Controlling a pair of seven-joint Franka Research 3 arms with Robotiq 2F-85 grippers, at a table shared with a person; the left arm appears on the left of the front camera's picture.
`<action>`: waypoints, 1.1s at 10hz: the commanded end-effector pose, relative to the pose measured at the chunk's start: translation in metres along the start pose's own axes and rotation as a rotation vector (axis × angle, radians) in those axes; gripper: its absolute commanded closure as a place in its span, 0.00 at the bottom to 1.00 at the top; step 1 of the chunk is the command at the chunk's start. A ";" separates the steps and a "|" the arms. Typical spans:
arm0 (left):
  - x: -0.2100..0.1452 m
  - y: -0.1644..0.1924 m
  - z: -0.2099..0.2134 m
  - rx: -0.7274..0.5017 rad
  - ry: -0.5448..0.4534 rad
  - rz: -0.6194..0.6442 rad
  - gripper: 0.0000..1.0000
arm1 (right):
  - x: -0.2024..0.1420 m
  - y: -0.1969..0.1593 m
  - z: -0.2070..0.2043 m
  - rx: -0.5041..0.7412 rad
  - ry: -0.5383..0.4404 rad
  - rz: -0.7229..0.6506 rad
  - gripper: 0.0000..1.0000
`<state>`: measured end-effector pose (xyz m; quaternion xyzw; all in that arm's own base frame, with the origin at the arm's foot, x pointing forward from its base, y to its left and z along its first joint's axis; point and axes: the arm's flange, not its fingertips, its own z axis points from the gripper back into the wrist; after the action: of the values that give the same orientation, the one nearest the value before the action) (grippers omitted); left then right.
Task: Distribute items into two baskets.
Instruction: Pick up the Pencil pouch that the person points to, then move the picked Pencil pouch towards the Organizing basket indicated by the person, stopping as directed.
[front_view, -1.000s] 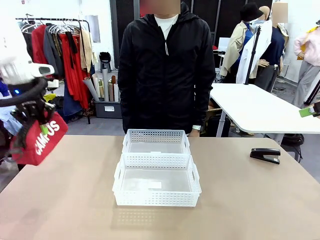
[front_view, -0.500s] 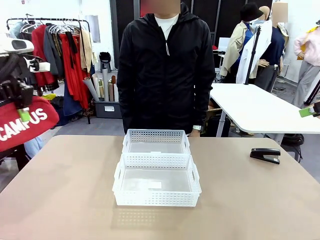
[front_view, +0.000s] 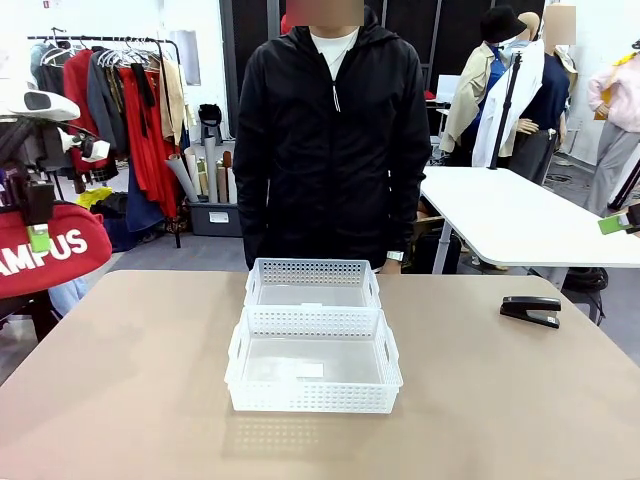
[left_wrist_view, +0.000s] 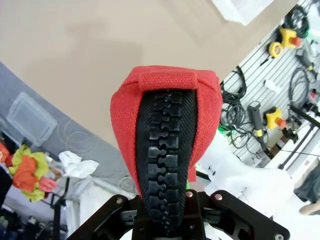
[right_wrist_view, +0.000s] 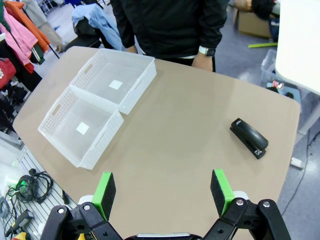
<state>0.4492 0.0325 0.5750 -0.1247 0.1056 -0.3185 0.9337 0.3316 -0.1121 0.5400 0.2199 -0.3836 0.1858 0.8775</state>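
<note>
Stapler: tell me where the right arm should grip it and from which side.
Take the stapler across its narrow width at mid-body, coming straight down from above. It lies flat on the table, long and slim, with bare surface along both long sides, so the jaws likely fit there. The right gripper is open above the table.

Front, right wrist views share baskets (front_view: 312, 345)
</note>
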 end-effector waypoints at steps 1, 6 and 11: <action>-0.003 0.000 -0.002 -0.008 -0.011 0.039 1.00 | 0.001 0.000 0.000 0.010 -0.009 0.002 0.00; -0.003 0.000 -0.002 -0.008 -0.011 0.039 1.00 | 0.001 0.000 0.000 0.010 -0.009 0.002 0.00; -0.003 0.000 -0.002 -0.008 -0.011 0.039 1.00 | 0.001 0.000 0.000 0.010 -0.009 0.002 0.00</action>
<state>0.4488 0.0350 0.5729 -0.1254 0.1078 -0.3091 0.9365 0.3316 -0.1121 0.5400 0.2199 -0.3836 0.1858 0.8775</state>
